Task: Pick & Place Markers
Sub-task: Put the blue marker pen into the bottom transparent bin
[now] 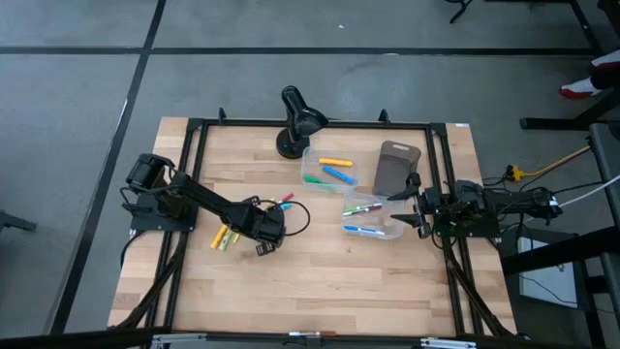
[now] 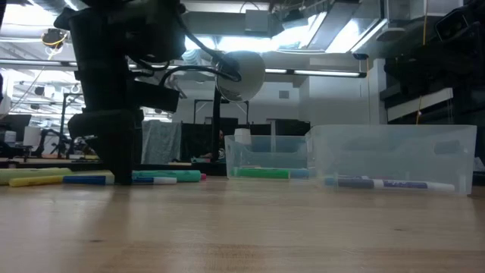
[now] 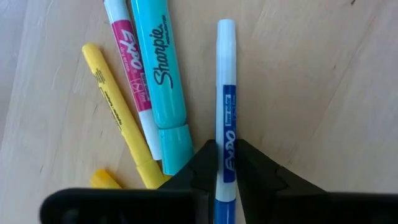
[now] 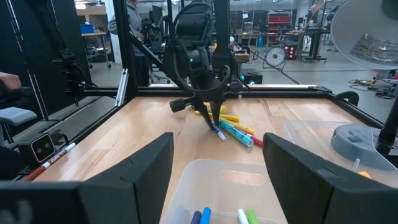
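Note:
Several markers lie loose on the wooden table: a teal Sharpie (image 3: 160, 74), a pink Expo marker (image 3: 130, 68) and a yellow one (image 3: 118, 115). Beside them lies a blue Expo marker (image 3: 226, 93), with my left gripper (image 3: 226, 149) shut on it, pointing steeply down (image 1: 269, 236). Other markers lie inside two clear bins (image 1: 327, 170) (image 1: 373, 221). My right gripper (image 4: 217, 180) waits open and level at the table's right side (image 1: 415, 208), just to the right of the nearer bin. My left gripper pinches the blue marker's barrel (image 3: 226, 134) between its two fingers, close to the blue cap end. The fingers come from above, pointing steeply down, and lie across the marker. The marker lies flat on the table.
A black desk lamp (image 1: 295, 116) stands at the table's far edge. A grey-brown tray (image 1: 395, 167) lies next to the bins. A black frame (image 1: 194, 174) rims the table. Bare wood spreads across the near half.

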